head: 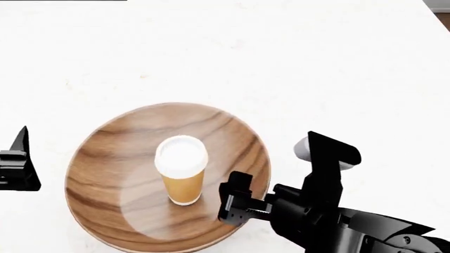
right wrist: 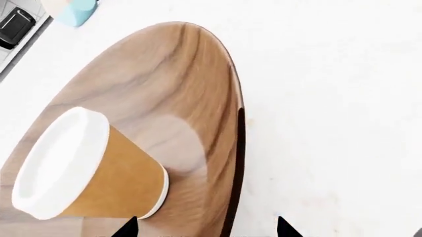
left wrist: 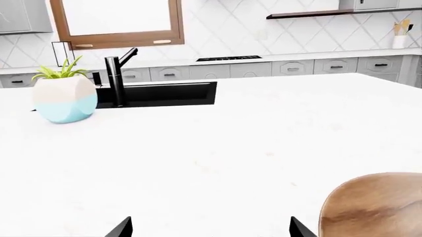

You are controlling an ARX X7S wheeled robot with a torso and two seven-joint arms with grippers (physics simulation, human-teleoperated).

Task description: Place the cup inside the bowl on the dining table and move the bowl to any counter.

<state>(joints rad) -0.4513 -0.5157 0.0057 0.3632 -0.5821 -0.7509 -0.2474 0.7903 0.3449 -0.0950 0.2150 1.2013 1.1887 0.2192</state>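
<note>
While the cup (head: pixel 181 169) stands upright inside the bowl (head: pixel 105 158) on a faintly speckled white top (head: pixel 316 63), the right gripper (head: pixel 235 203), jaws apart & empty, sits at the bowl's near-right rim, nearer than the left gripper (head: pixel 18 166), off the bowl's left edge; state unclear.

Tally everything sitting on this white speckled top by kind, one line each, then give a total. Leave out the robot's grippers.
Wooden bowl: 1
Lidded paper cup, standing upright in the bowl: 1
Potted plant in a white and blue pot: 1
Black faucet at the black sink: 1
Total: 4
</note>
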